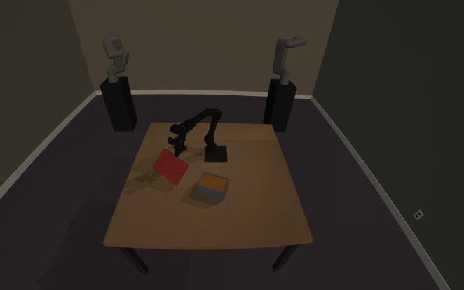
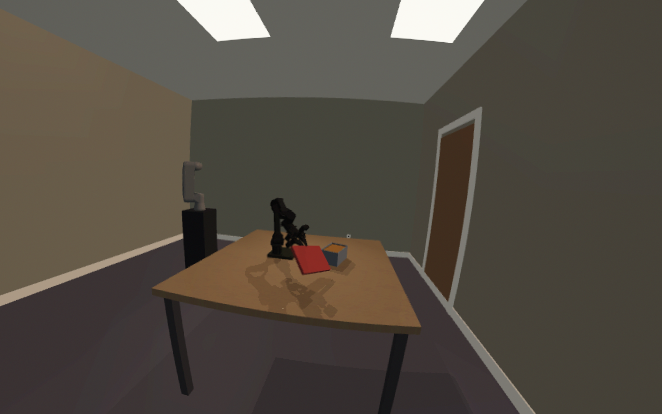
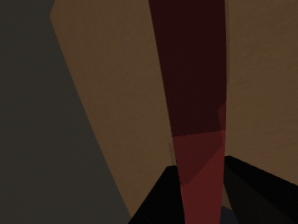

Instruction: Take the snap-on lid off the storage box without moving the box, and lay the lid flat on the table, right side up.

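Observation:
The red lid (image 1: 170, 167) (image 2: 311, 259) (image 3: 200, 75) is off the box and steeply tilted, with its lower edge close to the table (image 1: 252, 217) (image 2: 220, 282); I cannot tell whether that edge touches. My gripper (image 1: 176, 154) (image 3: 198, 171) is shut on the lid's upper edge, one finger on each side of it. In the exterior view the lid partly hides the fingers. The grey storage box (image 1: 209, 191) (image 2: 335, 257) stands upright and open, with orange showing inside. In the top view it is to the right of the lid and apart from it.
The arm's black base plate (image 1: 220, 154) (image 2: 281, 254) is behind the box in the top view. The table's left edge (image 1: 129, 174) is to the left of the lid in that view. Two grey arms (image 1: 279, 57) (image 1: 113, 56) stand on black pedestals beyond the table.

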You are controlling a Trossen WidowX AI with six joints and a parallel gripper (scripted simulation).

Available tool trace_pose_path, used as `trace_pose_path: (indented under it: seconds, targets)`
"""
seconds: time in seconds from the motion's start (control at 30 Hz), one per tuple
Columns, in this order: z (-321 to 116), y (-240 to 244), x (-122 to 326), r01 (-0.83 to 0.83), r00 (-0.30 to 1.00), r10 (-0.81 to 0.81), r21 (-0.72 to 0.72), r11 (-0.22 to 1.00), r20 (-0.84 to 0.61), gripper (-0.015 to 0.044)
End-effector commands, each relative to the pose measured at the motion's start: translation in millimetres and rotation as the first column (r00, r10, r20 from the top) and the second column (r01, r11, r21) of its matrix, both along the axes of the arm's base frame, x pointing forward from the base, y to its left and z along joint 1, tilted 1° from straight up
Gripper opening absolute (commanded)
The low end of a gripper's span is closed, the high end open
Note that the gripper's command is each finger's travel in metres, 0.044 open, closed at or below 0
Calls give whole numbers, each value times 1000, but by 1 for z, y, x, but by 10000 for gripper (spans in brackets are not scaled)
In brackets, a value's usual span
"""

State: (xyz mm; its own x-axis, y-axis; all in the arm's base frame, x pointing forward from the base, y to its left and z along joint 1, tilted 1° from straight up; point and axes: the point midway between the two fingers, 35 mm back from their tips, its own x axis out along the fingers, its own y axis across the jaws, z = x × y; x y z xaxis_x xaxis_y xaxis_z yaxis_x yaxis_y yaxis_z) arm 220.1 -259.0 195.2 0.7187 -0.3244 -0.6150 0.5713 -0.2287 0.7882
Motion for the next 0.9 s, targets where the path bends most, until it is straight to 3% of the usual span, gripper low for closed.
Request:
trace_pose_path:
  seconds: [0.0,0.87]
  targets:
    - [-3,-1,0,2,1000,-2,-1,1000,4,0]
    - [-23,-1,1,2,1000,-2,-1,1000,4,0]
